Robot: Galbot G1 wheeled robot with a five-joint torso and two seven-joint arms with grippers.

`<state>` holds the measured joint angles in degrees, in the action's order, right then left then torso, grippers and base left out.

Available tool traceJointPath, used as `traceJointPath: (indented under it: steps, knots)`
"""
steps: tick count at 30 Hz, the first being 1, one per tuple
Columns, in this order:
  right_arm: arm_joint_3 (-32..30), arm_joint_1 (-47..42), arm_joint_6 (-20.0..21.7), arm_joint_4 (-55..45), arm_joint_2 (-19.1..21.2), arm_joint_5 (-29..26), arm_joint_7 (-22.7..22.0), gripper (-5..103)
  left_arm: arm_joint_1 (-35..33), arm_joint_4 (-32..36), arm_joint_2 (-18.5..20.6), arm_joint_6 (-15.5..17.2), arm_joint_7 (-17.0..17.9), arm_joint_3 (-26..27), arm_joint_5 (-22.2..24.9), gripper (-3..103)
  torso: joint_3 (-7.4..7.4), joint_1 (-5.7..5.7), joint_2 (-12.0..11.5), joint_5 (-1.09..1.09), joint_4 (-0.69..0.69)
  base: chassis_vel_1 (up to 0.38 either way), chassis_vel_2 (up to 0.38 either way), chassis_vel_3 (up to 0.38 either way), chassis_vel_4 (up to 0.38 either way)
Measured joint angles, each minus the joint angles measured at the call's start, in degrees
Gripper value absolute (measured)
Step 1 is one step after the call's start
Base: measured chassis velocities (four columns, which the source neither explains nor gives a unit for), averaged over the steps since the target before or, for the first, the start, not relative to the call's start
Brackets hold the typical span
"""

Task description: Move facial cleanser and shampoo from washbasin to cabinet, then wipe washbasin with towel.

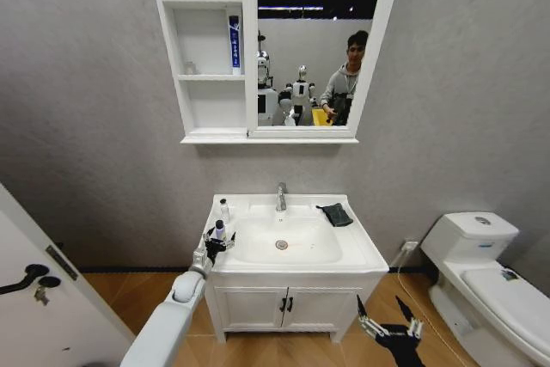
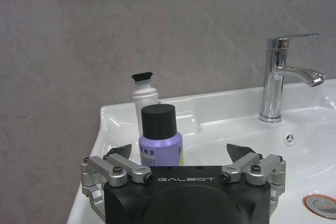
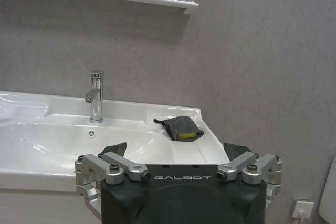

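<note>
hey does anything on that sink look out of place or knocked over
Nothing is spilled or knocked over. Both bottles, the purple one and the white one, stand upright at the washbasin's left edge. The towel lies loosely crumpled at its right rear corner.

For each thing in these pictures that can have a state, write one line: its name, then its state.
left gripper: open, around the purple bottle, not closed on it
purple bottle: upright on the washbasin, black cap on
white bottle: upright behind it
towel: crumpled, on the basin's right rear corner
tap: no water running
right gripper: open, raised before the vanity
</note>
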<state>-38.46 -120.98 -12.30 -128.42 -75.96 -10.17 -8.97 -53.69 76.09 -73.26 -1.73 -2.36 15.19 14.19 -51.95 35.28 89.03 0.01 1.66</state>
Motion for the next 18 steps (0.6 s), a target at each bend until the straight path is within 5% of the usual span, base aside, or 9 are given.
traceJointPath:
  steps: [7,9,13,15,18]
  knots:
    - [0.0,-0.4,-0.2,-0.1,-0.2,-0.6,-0.1,100,1.3,-2.0,-2.3,1.4,3.0,0.0,0.6,98,0.00,0.00,0.0,-0.01,0.00,0.000,0.000,0.000,0.000]
    - [0.1,-0.7,-0.4,-0.3,-0.2,-0.8,-0.1,100,2.0,-2.5,-3.5,3.7,6.1,0.0,1.6,90,0.00,0.00,0.0,-0.01,0.01,0.000,0.000,0.000,0.000]
    - [0.1,-0.7,-0.5,-0.3,-0.3,-1.2,-0.4,100,2.3,-2.6,-3.8,4.9,7.4,0.1,2.3,74,0.00,0.00,0.0,-0.01,0.00,0.000,0.000,0.000,0.000]
    - [0.1,-0.7,-0.5,-0.3,-0.3,-1.3,-0.4,100,2.2,-2.4,-3.7,5.1,7.5,0.1,2.5,74,0.00,0.00,0.0,-0.02,0.00,0.000,0.000,0.000,0.000]
    - [0.2,-0.4,-0.5,-0.3,-0.3,-1.6,-0.4,100,1.7,-1.1,-3.1,5.1,7.2,0.2,3.0,57,0.00,0.00,0.0,-0.01,0.00,0.000,0.000,0.000,0.000]
